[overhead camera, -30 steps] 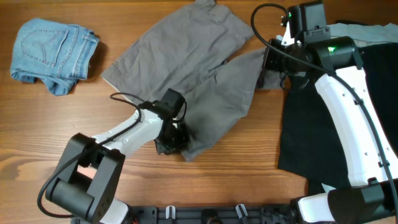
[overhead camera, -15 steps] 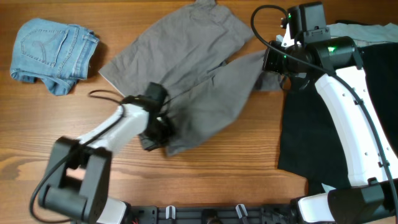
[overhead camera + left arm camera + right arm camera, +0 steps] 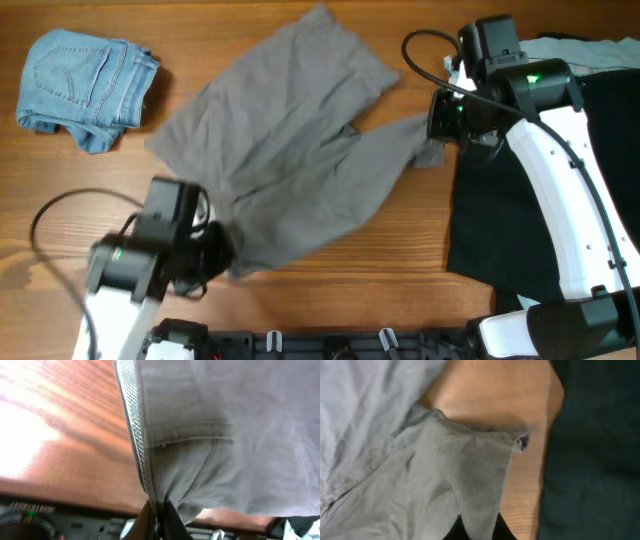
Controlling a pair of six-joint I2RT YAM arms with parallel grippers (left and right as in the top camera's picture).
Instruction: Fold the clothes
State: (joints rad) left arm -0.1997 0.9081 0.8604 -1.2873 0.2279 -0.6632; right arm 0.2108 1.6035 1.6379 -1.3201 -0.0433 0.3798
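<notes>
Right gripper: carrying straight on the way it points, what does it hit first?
The grey shorts: the right gripper is shut on their corner, and more of that cloth lies straight ahead. Depth past it is unclear.

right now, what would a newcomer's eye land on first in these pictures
The grey shorts sprawl across the middle of the wooden table, pinched at two ends. The left gripper is shut on their near-left edge and the right gripper on a tip at the right. A bundle of light-blue denim shorts sits at the far left, and a black garment lies under the right arm.
</notes>
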